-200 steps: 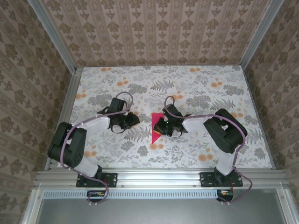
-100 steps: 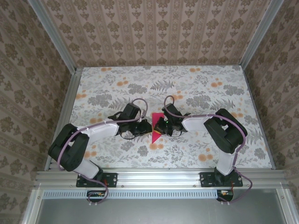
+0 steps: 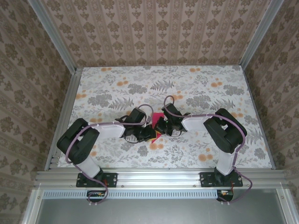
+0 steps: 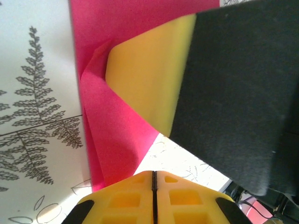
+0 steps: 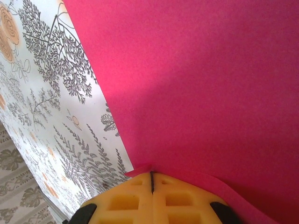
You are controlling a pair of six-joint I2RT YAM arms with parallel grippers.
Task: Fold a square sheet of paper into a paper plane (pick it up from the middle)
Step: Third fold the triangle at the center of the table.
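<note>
Paper, place: the square sheet of paper (image 3: 158, 116) sits at mid-table on the floral tablecloth (image 3: 201, 88), right between the two wrists. It is partly lifted and doubled over, with a creased corner in the left wrist view.
Right gripper: the right gripper (image 5: 151, 179) has its jaws together, clamped on the sheet's near edge. A small lip of paper curls over the tips.
Left gripper: the left gripper (image 4: 153, 179) has its jaws together. The fold runs down just beside its tips, but I cannot tell whether paper is caught between them.
Handling: probably very light, thin and limp. It will bend under its own weight, crease for good and tear if pulled two ways.
Where to hold: likely at an edge or along a fold, with a flat pinch. The sheet's flat middle offers nothing to nip.
Edges: the left edge looks straight and clean against the cloth. The layers look loose, not pressed.
Crowding: the grippers are nearly touching, and the right finger pad (image 4: 149, 74) looms close in the left wrist view.
Open room: bare cloth lies on all sides, with the side rails (image 3: 70, 102) and the walls well apart.
</note>
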